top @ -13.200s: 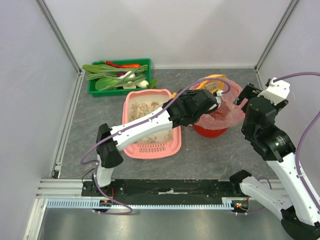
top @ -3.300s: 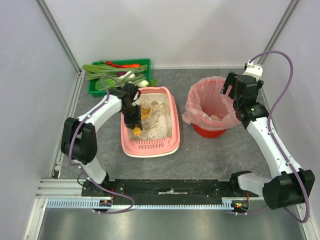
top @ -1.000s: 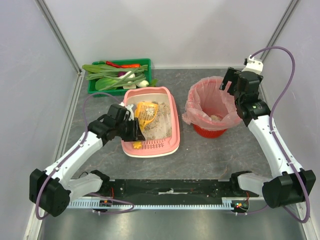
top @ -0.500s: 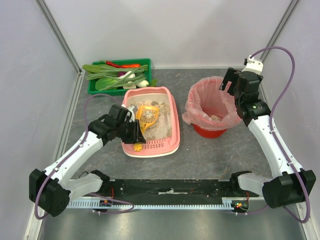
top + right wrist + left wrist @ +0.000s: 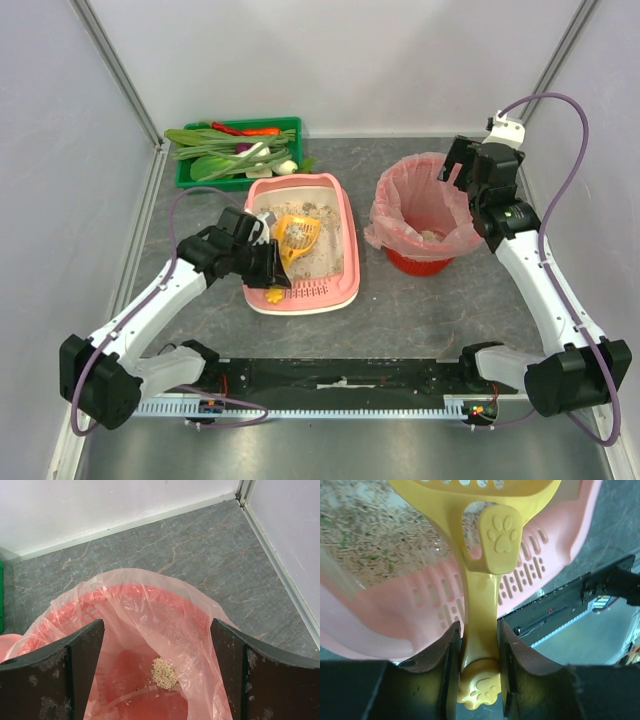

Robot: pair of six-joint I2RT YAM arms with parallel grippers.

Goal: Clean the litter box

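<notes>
The pink litter box (image 5: 308, 291) lies mid-table with grey-beige litter (image 5: 320, 252) inside; its slotted ledge faces the arms. My left gripper (image 5: 268, 272) is shut on the handle of a yellow slotted scoop (image 5: 298, 231), whose head is over the litter in the box's middle. In the left wrist view the gripper (image 5: 479, 676) clamps the paw-print handle (image 5: 481, 600) above the pink slotted ledge (image 5: 410, 625) and litter (image 5: 370, 535). My right gripper (image 5: 476, 166) is open and empty above the red bin's far right rim.
A red bin with a pink bag (image 5: 425, 212) stands right of the box; a small clump of litter (image 5: 164, 670) lies in its bottom. A green vegetable crate (image 5: 238, 152) sits at the back left. Walls enclose the table on three sides.
The scoop head has moved left from over the red bin to over the litter box, still in my left gripper. The right arm has moved and is lower.
</notes>
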